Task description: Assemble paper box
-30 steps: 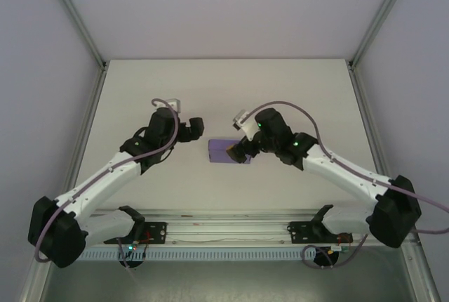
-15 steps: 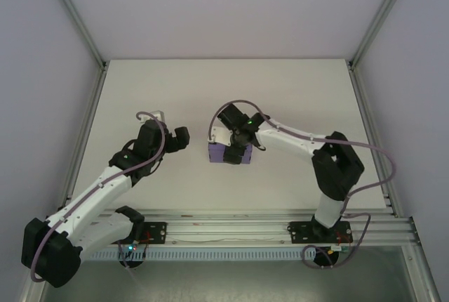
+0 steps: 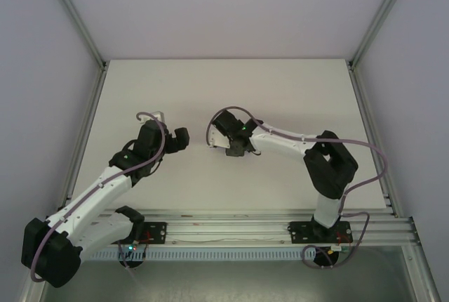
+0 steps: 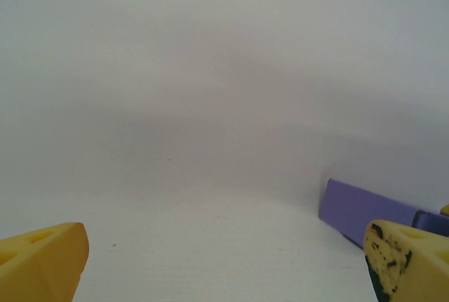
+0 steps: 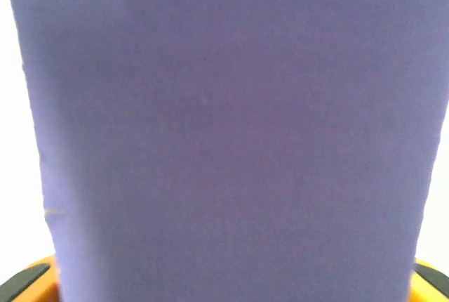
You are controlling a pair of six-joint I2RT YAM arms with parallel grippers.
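the paper box (image 5: 231,126) is lavender card, smooth and matte, with a slightly nicked left side edge and a flat, unmarked face. in the left wrist view we see the same box (image 4: 361,207) as a low purple slab with a crisp corner. it appears to sit on the bench (image 3: 280,91), near the middle of the surface.

the right tool (image 3: 235,146) is directly over the box and covers it from above. in its own camera, yellow fingertips (image 5: 24,281) show at both lower corners, one against each side edge of the card. so we read this tool as pinching the box across its width.

the left tool (image 3: 184,138) hangs just to the left, apart from the box and the other tool. its two blunt yellow fingers (image 4: 42,260) are spread wide with bare bench between them. the right one carries black scuffs on its inner face.

the bench is white and matte, with a faint fine grain up close. both arms are white shells with black joints, trailing pale looping cables. a metal rail (image 3: 231,228) runs along the near edge, where the bases are bolted.
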